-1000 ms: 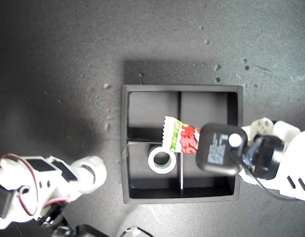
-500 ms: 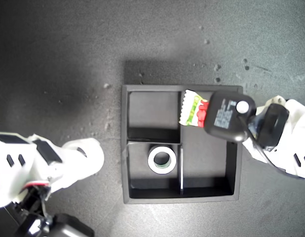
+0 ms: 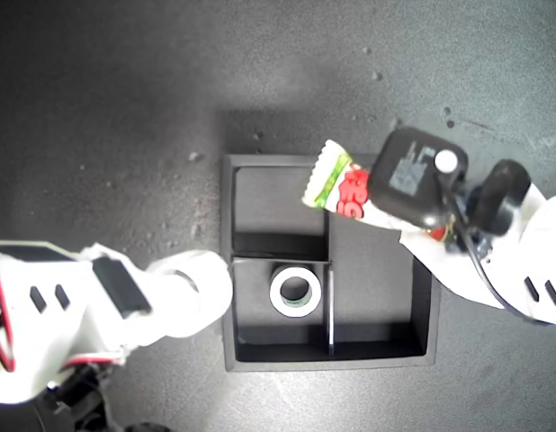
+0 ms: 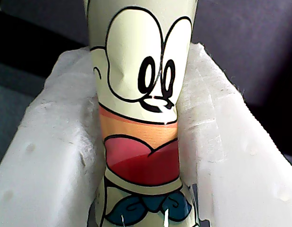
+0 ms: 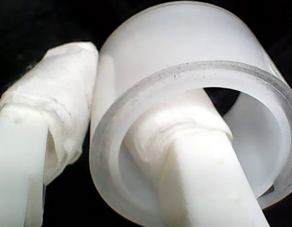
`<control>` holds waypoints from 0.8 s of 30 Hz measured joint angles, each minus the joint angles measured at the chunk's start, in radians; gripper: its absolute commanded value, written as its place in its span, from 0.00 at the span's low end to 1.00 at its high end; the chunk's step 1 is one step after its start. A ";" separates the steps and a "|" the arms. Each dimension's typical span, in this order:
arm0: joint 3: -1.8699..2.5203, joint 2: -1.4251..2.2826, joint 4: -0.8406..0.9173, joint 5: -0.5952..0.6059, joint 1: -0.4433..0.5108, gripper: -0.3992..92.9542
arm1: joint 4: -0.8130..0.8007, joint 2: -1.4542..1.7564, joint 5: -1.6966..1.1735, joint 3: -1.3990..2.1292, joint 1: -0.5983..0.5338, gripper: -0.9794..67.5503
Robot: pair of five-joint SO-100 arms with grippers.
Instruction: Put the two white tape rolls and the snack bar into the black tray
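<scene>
**Both grippers loaded at the tray**

My first gripper (image 4: pixel 141 156) has its padded white jaws pressed against both sides of the snack bar (image 4: pixel 141 94), with the wrapper's cartoon face showing between the pads. In the exterior view this arm reaches in from the view's right, and the bar (image 3: pixel 336 184) sticks out from under the dark camera block (image 3: pixel 411 175), tilted. Its crimped end lies over the top wall of the tray (image 3: pixel 226 270), above the small compartment at the view's upper left. The gripper end of the bar is hidden by the block.

My second gripper (image 5: pixel 122 137) is clamped on a tape roll (image 5: pixel 184 71): one finger (image 5: pixel 202 184) runs through the roll's hole and the wrapped finger (image 5: pixel 51 109) presses on the outer wall from outside. In the exterior view this arm comes in from the view's lower left, its white end beside the tray's left wall; I cannot make out the held roll there.

The other roll (image 3: pixel 296 290) lies flat in the small compartment at the exterior view's lower left of the tray, free of both grippers.
</scene>
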 measured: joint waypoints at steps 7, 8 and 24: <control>-0.011 -0.057 0.003 0.035 -0.052 0.00 | 0.015 0.000 -0.657 -0.040 -0.091 0.01; -0.028 -0.077 0.008 0.043 -0.061 0.00 | 0.028 0.000 -0.732 -0.048 -0.103 0.01; -0.805 -0.736 0.348 0.078 -0.149 0.00 | 0.130 0.000 -1.284 0.032 -0.106 0.01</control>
